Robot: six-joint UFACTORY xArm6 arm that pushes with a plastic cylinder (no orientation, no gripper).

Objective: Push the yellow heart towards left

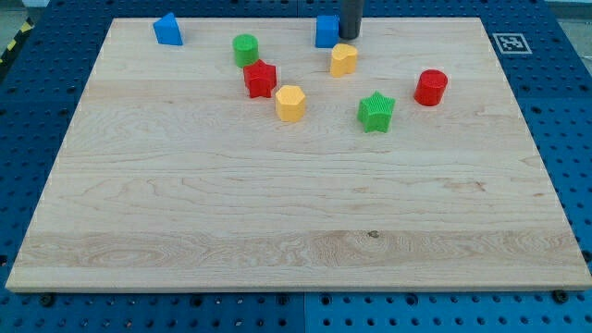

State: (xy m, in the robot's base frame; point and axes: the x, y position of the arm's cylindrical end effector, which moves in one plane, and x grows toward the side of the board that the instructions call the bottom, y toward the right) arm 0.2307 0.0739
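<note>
The yellow heart (343,60) lies near the view's top, right of centre on the wooden board (296,213). My tip (350,37) is at the lower end of the dark rod coming down from the view's top edge. It stands just above the heart in the view, slightly to its right, with a small gap. A blue cube (326,30) sits right beside the rod on its left.
A yellow hexagon (289,103), a red star (260,80) and a green cylinder (245,49) lie left of the heart. A blue block (167,30) sits at top left. A green star (376,112) and a red cylinder (430,88) lie to the right.
</note>
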